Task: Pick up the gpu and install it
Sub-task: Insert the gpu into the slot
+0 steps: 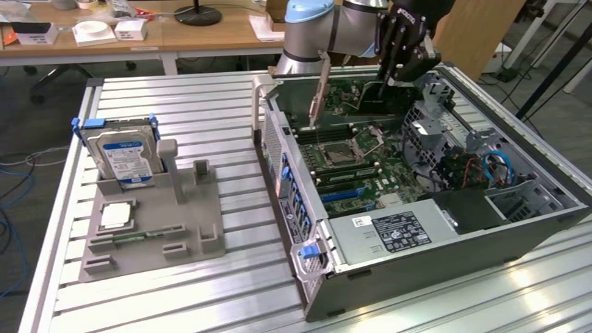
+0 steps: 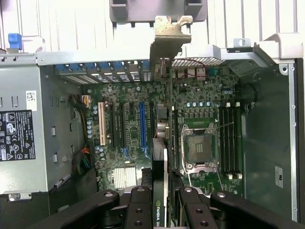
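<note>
One gpu [image 2: 162,143] gripped by hand [image 2: 161,198] above open case [image 1: 518,229].

A blue-labelled hard drive [image 1: 127,157] stood upright in the grey holder [image 1: 152,229] at centre left; a processor chip [image 1: 115,216] lay flat below it.

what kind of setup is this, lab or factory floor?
Likely a robotics lab or office workshop: an open PC case lies on a slatted aluminium table, a grey parts fixture holds a hard drive, and wooden desks stand behind.
</note>
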`<act>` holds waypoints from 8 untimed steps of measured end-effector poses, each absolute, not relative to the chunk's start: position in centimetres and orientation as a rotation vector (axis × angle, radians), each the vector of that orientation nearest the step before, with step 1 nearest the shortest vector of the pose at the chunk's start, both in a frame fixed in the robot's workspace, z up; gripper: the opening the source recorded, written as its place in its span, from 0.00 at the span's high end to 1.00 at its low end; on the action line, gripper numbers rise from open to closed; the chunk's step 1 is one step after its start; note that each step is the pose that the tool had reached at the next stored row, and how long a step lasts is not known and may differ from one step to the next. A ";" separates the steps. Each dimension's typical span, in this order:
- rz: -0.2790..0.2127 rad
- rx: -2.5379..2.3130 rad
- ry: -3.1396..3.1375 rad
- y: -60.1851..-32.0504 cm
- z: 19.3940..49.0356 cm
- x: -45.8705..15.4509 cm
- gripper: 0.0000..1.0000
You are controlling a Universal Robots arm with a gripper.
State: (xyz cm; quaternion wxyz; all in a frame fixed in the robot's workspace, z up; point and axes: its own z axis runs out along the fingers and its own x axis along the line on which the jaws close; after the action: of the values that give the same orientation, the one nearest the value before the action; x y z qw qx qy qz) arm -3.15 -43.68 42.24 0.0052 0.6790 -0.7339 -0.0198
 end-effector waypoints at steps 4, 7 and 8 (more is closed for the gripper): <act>-0.062 2.126 -2.298 -43.7 42.2 -3.1 0.74; -0.062 2.129 -2.295 -43.7 42.2 -3.1 0.74; -0.062 2.132 -2.292 -43.7 42.2 -3.1 0.74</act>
State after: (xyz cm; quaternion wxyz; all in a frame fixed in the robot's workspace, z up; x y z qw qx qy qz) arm -3.15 -43.68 42.24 0.0052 0.6809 -0.7321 -0.0198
